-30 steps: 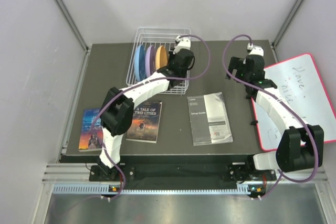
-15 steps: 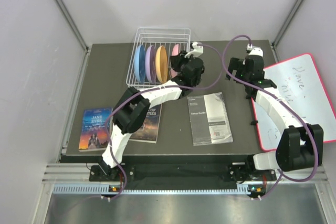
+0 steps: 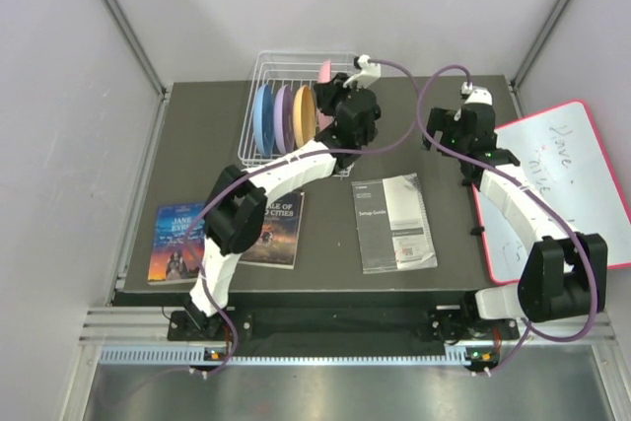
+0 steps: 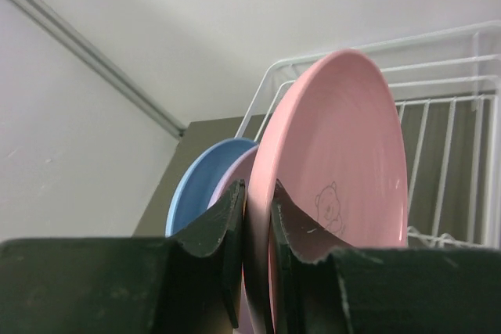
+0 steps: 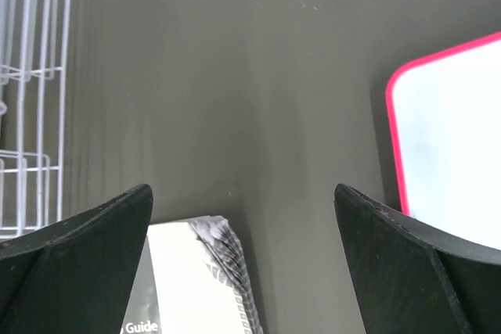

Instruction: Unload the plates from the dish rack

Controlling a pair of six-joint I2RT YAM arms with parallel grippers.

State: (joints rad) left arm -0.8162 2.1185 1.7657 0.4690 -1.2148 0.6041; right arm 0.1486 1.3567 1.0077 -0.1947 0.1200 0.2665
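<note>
My left gripper (image 4: 257,197) is shut on the rim of the pink plate (image 4: 337,154) and holds it upright above the right side of the white wire dish rack (image 3: 286,71). In the top view the pink plate (image 3: 324,72) shows edge-on beside the left gripper (image 3: 333,86). The orange-tan plate (image 3: 305,112), the lilac plate (image 3: 283,114) and the light blue plate (image 3: 261,117) stand upright in the rack. The blue plate (image 4: 200,185) and a sliver of the lilac plate (image 4: 239,171) show behind the fingers. My right gripper (image 5: 243,209) is open and empty over the bare mat.
A setup guide booklet (image 3: 393,222) lies mid-table, its corner under the right gripper (image 5: 200,271). Two books lie at front left, one (image 3: 273,229) under the left arm and one (image 3: 175,241) near the edge. A pink-framed whiteboard (image 3: 562,184) lies at the right.
My left gripper has taken the pink plate out of its slot and lifted it straight up above the rack. The right arm has not moved.
</note>
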